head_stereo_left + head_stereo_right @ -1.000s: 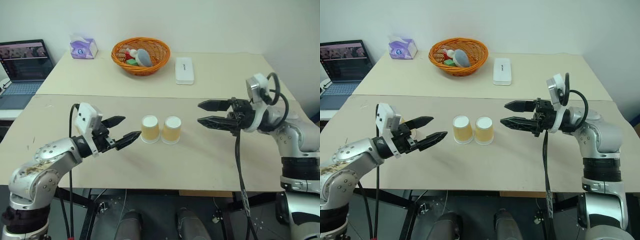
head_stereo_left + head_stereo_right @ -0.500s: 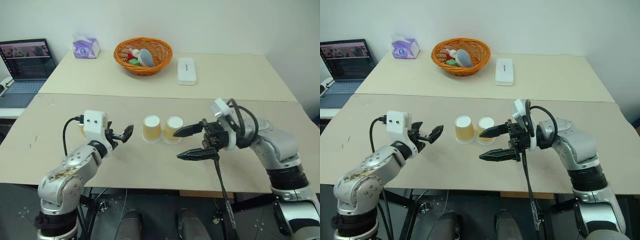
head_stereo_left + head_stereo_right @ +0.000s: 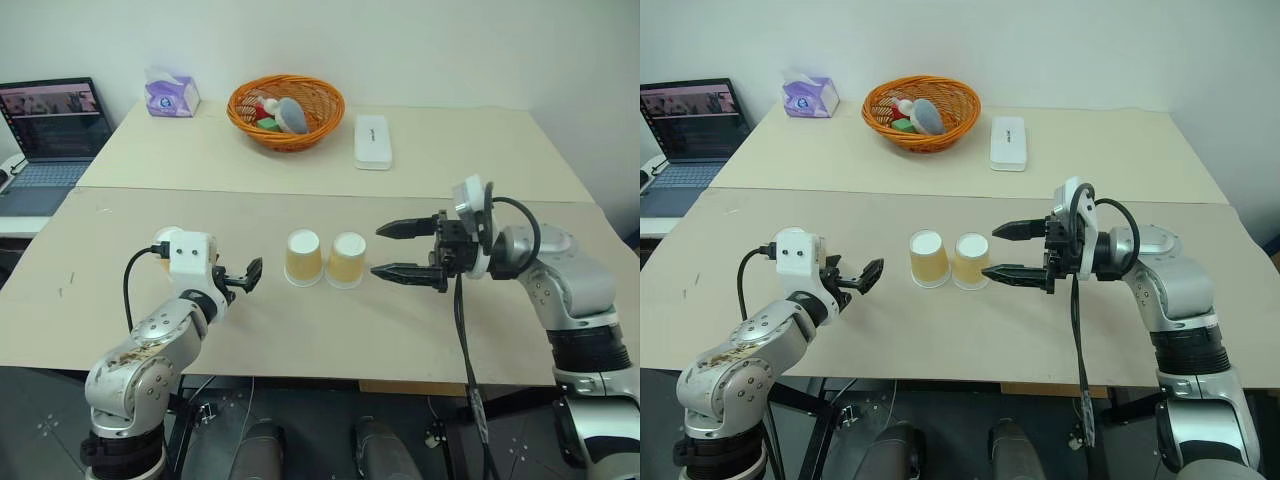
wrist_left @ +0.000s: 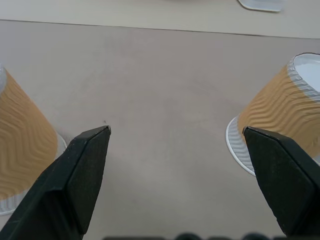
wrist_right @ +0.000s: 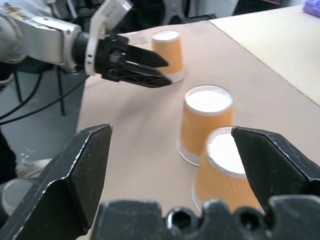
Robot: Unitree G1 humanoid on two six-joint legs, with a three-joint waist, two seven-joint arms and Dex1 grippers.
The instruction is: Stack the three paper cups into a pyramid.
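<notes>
Two paper cups (image 3: 303, 258) (image 3: 347, 259) stand upside down and side by side at the middle of the near table. The third paper cup (image 5: 167, 47) stands upside down on the far side of my left gripper; in the left wrist view this cup (image 4: 22, 150) is beside one finger. My left gripper (image 3: 248, 272) is open and empty, left of the pair and pointing toward it, with a gap between. My right gripper (image 3: 378, 250) is open and empty, its fingertips just right of the right-hand cup. No pyramid stands.
On the far table are an orange wicker basket (image 3: 287, 125) with small items, a white case (image 3: 372, 141) and a purple tissue box (image 3: 170, 96). A laptop (image 3: 50, 125) is at the far left. A seam joins the two tables behind the cups.
My right gripper came in leftward toward the cups, dipped low, then rose to cup height. My left arm folded in, so its gripper dropped and turned. The cups stayed put.
</notes>
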